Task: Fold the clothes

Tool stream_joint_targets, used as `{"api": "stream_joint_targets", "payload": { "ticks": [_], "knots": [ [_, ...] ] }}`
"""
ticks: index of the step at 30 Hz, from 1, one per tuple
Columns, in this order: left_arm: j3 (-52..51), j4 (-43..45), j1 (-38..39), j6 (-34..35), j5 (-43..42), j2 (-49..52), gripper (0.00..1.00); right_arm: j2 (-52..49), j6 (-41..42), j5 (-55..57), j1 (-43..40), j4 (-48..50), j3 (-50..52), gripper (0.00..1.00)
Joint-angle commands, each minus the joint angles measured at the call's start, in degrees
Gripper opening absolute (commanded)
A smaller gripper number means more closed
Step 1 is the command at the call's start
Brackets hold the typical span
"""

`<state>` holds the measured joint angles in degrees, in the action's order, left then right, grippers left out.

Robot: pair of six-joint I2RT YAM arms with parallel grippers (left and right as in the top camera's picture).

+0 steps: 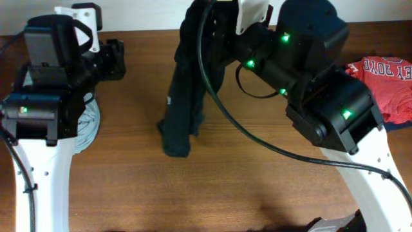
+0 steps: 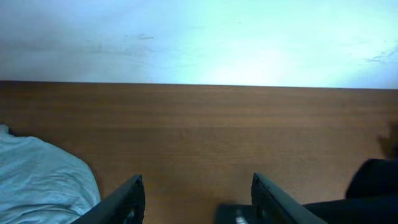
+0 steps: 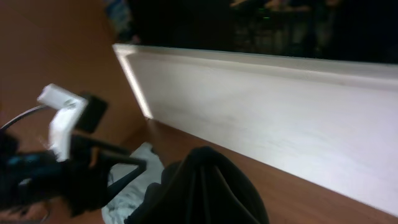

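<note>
My right pincer (image 1: 215, 22) is pressed together on the bunched top of the black T-shirt (image 1: 183, 96), with its tips buried in the cloth. The shirt hangs in a long dark drape over the far middle of the desk (image 1: 257, 187), its lower end crumpled on the wood. My left pincer (image 2: 199, 202) stands apart with nothing in it, over bare wood beside the pale grey-blue shirt (image 2: 37, 177). The red shirt (image 1: 386, 84) lies at the desk's right edge.

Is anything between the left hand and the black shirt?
Nothing visible. Only bare table lies between the left hand and the black shirt; the grey shirt sits on the hand's other side.
</note>
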<state>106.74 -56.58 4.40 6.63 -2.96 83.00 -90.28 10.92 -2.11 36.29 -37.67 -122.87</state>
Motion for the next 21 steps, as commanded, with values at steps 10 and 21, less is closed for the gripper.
{"api": "stream_joint_targets", "payload": {
  "ticks": [10,21],
  "knots": [
    [0.94,-1.60,-0.07,1.51,-0.66,0.28,0.54,-8.07,13.35,19.06,-2.95,-9.79,-1.16,0.04],
    [-1.49,-2.51,0.37,1.51,-0.72,1.42,0.53,-15.04,18.53,19.04,-11.08,-15.26,-1.16,0.04]
  ]
}}
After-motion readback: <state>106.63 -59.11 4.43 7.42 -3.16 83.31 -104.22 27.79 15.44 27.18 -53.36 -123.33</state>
